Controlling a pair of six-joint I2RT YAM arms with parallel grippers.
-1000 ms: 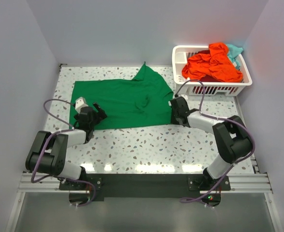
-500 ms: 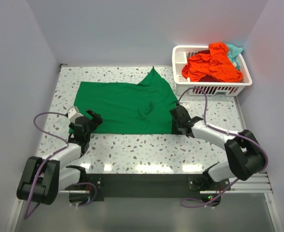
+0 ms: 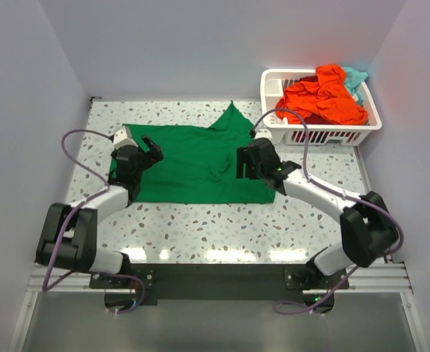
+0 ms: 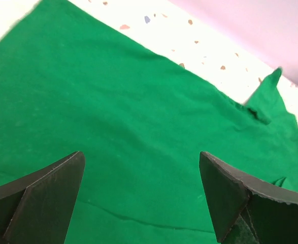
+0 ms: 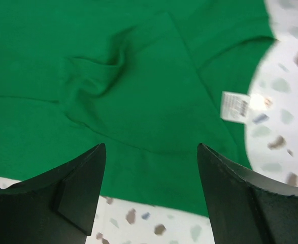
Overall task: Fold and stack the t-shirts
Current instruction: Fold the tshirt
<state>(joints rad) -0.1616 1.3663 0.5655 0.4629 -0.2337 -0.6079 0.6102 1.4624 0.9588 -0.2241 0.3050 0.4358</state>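
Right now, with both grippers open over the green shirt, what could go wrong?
The green t-shirt has a bunched crease below the right gripper; folding now could trap it. The right arm's cable loops close to the white basket and might snag it.

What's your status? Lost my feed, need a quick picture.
Both open, empty: left tool, right tool over green t-shirt. It's spread on table, creased near middle. In basket: orange-red shirt, teal shirt. Nothing blocking.
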